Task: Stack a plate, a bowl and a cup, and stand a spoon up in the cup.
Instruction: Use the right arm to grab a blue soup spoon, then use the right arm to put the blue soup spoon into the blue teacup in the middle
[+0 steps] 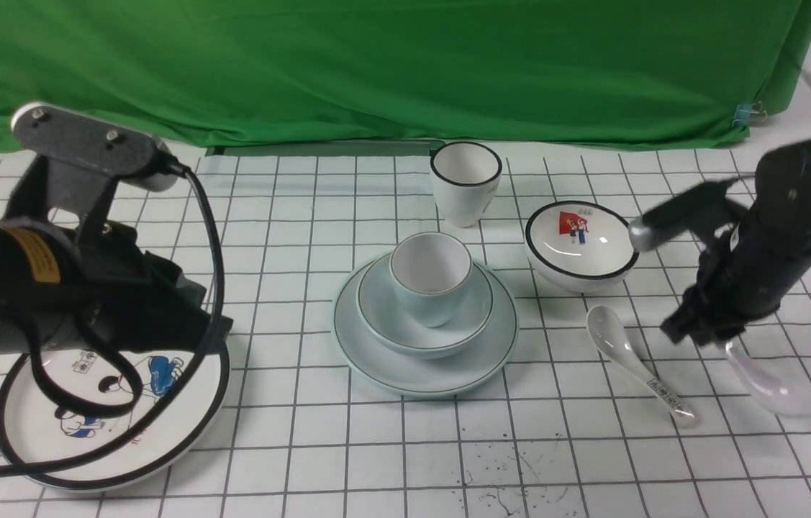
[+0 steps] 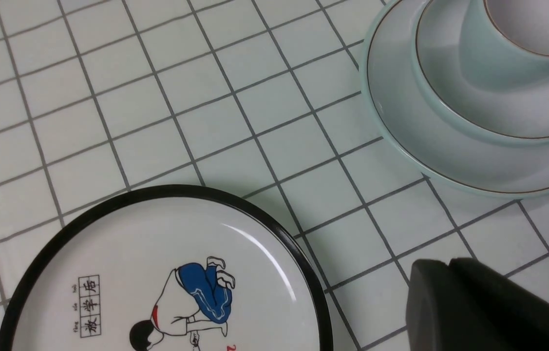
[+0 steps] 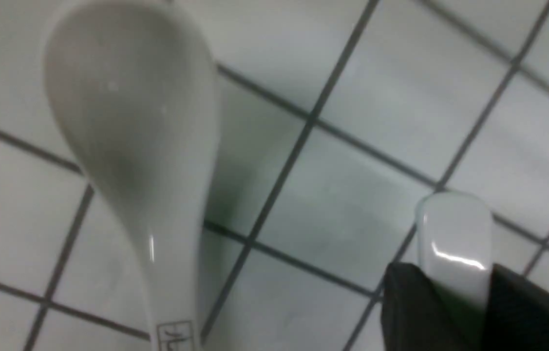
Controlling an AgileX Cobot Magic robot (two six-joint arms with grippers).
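Plain white spoon (image 1: 765,381), blurred, lies right of the pale blue-green plate (image 1: 391,367), its handle clamped in the right gripper (image 3: 454,292). On the plate sits the bowl (image 1: 391,316), holding the cup (image 1: 430,277). A labelled spoon (image 1: 635,363) lies between. Left of the plate, the left gripper (image 2: 449,278) is closed, empty.

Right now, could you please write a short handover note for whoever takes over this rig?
Left gripper: shut, empty, near the cartoon plate.
Right gripper: closed on the handle of the spoon, to the right of the stack, beside the labelled spoon.
Done: the cup sits in the bowl on the plate, mid-table; the cup is empty.
Left: stand the spoon in the cup.
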